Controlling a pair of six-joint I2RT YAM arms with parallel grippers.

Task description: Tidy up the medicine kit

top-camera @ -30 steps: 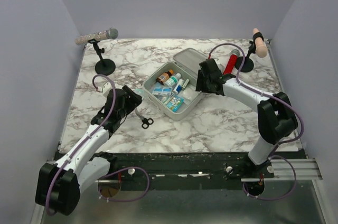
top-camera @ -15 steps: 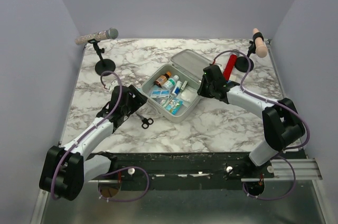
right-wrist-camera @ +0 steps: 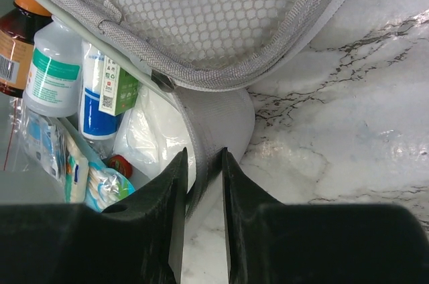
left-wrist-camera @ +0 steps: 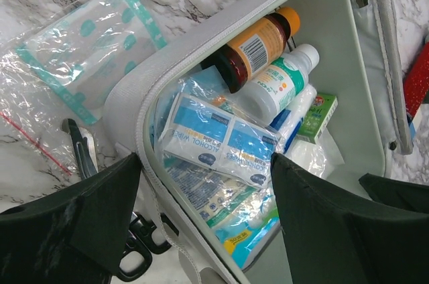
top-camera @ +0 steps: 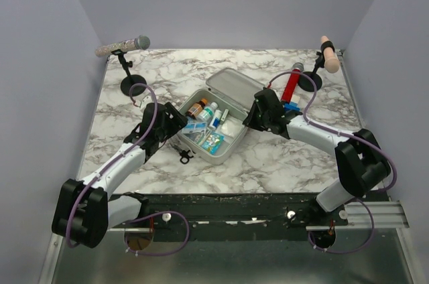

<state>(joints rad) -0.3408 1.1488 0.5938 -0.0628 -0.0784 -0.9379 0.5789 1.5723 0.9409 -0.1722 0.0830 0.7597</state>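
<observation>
The medicine kit (top-camera: 236,142) lies open mid-table, its lid (top-camera: 233,84) tipped back. Inside it I see a brown bottle (left-wrist-camera: 258,46), a white bottle (left-wrist-camera: 275,90), alcohol wipe sachets (left-wrist-camera: 214,140) and other packets. My left gripper (left-wrist-camera: 204,163) is open and straddles the kit's left wall (left-wrist-camera: 201,36), one finger outside and one over the contents. My right gripper (right-wrist-camera: 203,157) is shut on the kit's right wall (right-wrist-camera: 221,116), just under the mesh-lined lid (right-wrist-camera: 201,9). In the top view the left gripper (top-camera: 175,122) and right gripper (top-camera: 251,118) flank the kit.
Black scissors (top-camera: 186,157) lie on the marble beside the kit's near-left corner, next to a clear bag with teal print (left-wrist-camera: 87,49). A red cylinder (top-camera: 290,84) lies behind the right arm. A microphone on a stand (top-camera: 124,46) and a peach handle on a stand (top-camera: 328,56) occupy the back corners.
The right gripper has closed on the kit's wall. The kit has slid left and nearer. The left gripper has moved forward to the kit's left wall.
</observation>
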